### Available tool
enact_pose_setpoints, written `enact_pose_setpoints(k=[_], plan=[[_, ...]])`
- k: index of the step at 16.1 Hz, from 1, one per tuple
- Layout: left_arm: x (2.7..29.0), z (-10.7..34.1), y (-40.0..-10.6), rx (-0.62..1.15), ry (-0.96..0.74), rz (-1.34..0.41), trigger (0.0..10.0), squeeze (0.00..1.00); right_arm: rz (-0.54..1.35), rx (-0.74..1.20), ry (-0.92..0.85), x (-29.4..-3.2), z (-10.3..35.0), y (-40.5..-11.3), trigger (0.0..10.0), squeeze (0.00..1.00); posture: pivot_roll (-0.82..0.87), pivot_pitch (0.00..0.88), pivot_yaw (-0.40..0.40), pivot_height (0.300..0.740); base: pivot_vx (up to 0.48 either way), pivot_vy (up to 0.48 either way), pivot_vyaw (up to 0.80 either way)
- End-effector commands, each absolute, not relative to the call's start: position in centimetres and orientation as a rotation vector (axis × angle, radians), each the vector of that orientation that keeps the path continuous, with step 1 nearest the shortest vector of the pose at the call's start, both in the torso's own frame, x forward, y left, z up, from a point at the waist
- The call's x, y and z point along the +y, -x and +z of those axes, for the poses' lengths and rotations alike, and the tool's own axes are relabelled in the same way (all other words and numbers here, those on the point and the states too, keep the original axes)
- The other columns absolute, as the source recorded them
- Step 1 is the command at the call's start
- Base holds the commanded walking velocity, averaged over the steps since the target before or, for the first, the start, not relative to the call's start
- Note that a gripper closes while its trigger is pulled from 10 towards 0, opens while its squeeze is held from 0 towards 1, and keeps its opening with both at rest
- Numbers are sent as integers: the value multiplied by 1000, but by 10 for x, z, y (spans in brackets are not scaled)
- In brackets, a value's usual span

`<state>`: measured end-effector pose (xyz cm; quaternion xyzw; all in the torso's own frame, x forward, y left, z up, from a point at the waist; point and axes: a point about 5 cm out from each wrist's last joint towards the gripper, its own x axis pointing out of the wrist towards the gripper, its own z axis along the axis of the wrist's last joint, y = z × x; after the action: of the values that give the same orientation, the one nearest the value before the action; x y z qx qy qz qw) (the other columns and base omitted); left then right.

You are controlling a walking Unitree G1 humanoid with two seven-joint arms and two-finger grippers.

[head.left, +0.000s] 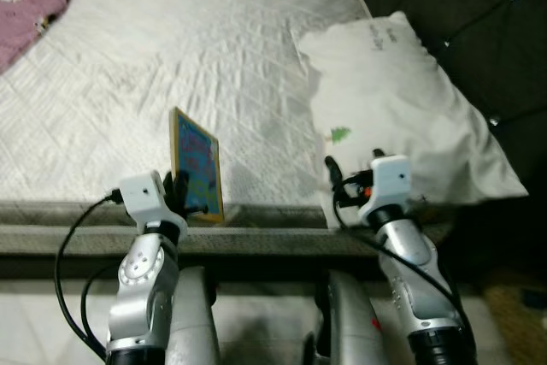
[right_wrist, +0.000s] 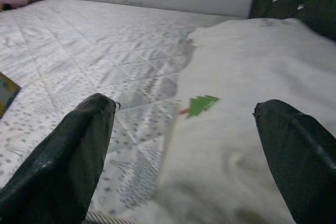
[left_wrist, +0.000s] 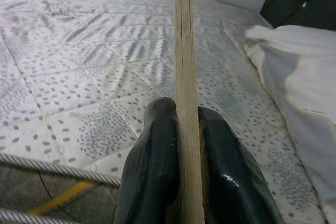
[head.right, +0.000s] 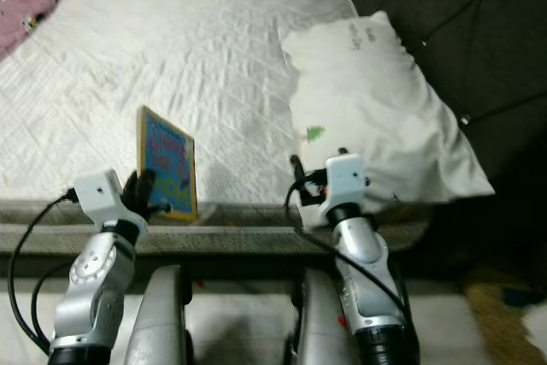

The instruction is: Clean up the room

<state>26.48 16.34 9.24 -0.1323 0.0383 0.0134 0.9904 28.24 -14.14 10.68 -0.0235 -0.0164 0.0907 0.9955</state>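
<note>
Fingers [left_wrist: 157,166] of the left gripper [head.left: 181,194] are pinching a board [head.left: 197,164] upright above the bed [head.left: 171,57] edge; right fingers [right_wrist: 79,145] are hanging open at the pillow's [head.left: 402,100] 6 o'clock. Being thin, the board may be slipping.

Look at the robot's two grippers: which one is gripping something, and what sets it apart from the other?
The left gripper: its fingers are shut on the thin edge of a colourful board, held upright over the mattress. The right gripper is open, empty, facing the pillow.

L gripper [left_wrist: 187,145] raised fwd, fingers pinched tight w/ thin board between; R gripper [right_wrist: 184,145] level beside it, fingers spread wide.
</note>
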Motion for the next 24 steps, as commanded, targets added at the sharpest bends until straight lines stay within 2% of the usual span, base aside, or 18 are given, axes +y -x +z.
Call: enact_pose_setpoints(k=[1, 7, 13, 16, 20, 24], plan=[[165, 107, -270, 9, 262, 22, 10000, 0, 198, -67, 42, -136, 116, -286, 10000, 0, 0, 101, -31, 590, 0, 0, 0], [166, 108, -280, 21, 299, 18, 10000, 0, 199, -68, 45, -136, 116, -286, 10000, 0, 1, 99, -31, 590, 0, 0, 0], [158, 108, -313, 69, 345, -54, 10000, 0, 183, -85, 74, -143, 122, -281, 10000, 0, -37, 96, -47, 590, 0, 0, 0], [156, 104, -331, 96, 387, -83, 10000, 0, 158, -81, 116, -159, 127, -271, 10000, 0, -84, 113, -64, 590, 0, 0, 0], [152, 105, -355, 100, 502, -97, 10000, 0, 105, -50, 209, -194, 134, -248, 10000, 0, -180, 141, -95, 590, 0, 0, 0], [142, 103, -366, 121, 607, -134, 10000, 0, 102, -24, 233, -200, 138, -236, 10000, 0, -234, 146, -113, 590, 0, 0, 0]])
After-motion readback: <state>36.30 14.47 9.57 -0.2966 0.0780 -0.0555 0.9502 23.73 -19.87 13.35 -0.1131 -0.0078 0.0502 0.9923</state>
